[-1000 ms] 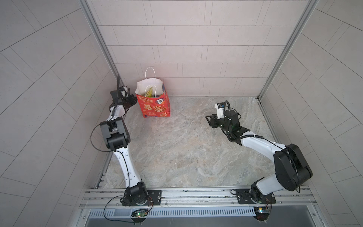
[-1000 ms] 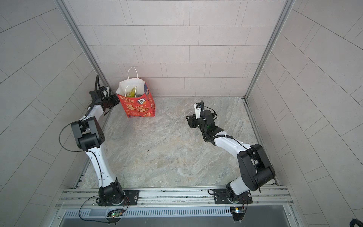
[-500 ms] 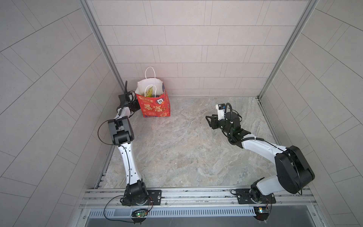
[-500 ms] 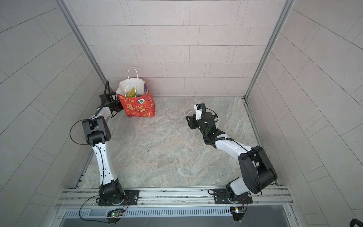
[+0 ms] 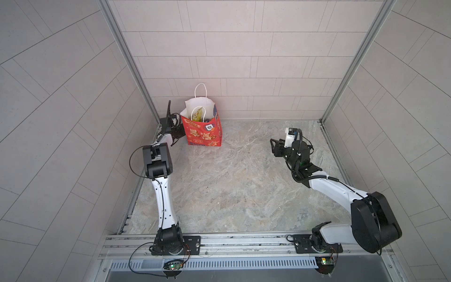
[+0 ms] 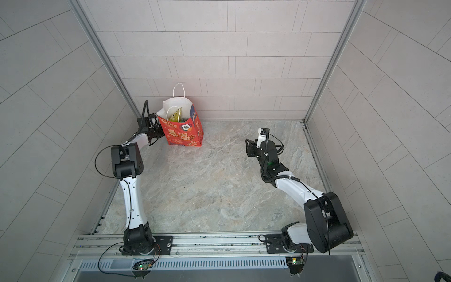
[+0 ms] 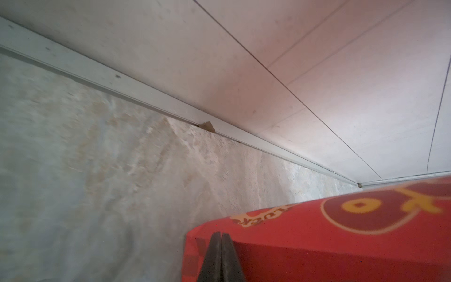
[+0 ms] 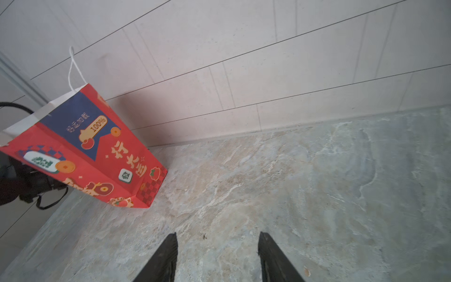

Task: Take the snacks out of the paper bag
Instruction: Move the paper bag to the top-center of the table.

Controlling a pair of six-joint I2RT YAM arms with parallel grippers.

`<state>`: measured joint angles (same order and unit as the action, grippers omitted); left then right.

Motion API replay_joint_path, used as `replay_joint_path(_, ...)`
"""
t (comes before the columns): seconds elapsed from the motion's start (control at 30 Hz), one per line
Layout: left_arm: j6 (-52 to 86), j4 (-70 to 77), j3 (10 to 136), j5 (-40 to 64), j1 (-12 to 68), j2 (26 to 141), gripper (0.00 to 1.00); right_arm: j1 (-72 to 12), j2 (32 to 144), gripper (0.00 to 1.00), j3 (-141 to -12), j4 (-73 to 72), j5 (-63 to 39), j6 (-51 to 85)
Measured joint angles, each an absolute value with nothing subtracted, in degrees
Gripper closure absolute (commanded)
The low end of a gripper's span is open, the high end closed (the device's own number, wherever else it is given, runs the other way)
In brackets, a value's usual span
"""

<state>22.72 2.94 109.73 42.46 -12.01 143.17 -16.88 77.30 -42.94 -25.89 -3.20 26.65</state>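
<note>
paper bag [image 8: 97, 158] (marked "100%"): left gripper [image 7: 220, 235] pressed together beside it, right gripper [image 8: 217, 235] apart.

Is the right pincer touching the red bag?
Apart. A top view shows open table between the right pincer and the bag.

Left flank check: the paper bag [image 5: 204, 133] stands just beside the left gripper [image 7: 220, 235], jaws pressed together, and blocks that flank. The other flank and ahead are bare tabletop [image 7: 109, 183], ending at the wall [image 7: 292, 73]. Ahead of the right gripper [image 8: 217, 235], jaws apart, bare tabletop runs through to the bag, well apart. Bag mouth open upward; one cord handle [image 5: 199, 107] droops across it.
</note>
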Motion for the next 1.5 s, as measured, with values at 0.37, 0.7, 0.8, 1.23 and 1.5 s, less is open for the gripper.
replay_joint_path(0.37,23.68,8.91,96.62,42.39,-4.82,135.17,1.0,-12.23,83.02,0.46,-47.0,-25.58,-3.62,31.68)
replay_joint_path(0.7,27.0,15.51,88.44,42.33,1.04,130.02,1.0,-10.07,86.59,0.46,-47.68,-26.72,-6.61,36.47)
replay_joint_path(0.8,27.38,16.49,86.72,42.15,2.68,129.27,1.0,-8.38,87.35,0.47,-47.77,-27.05,-7.49,37.89)
replay_joint_path(1.23,30.48,21.19,83.31,41.3,7.53,127.79,1.0,-4.82,95.68,0.52,-55.42,-24.88,-8.82,39.24)
replay_joint_path(1.5,32.4,23.75,80.47,39.79,5.69,126.19,1.0,-6.39,110.04,0.6,-72.97,-18.2,-13.93,36.71)
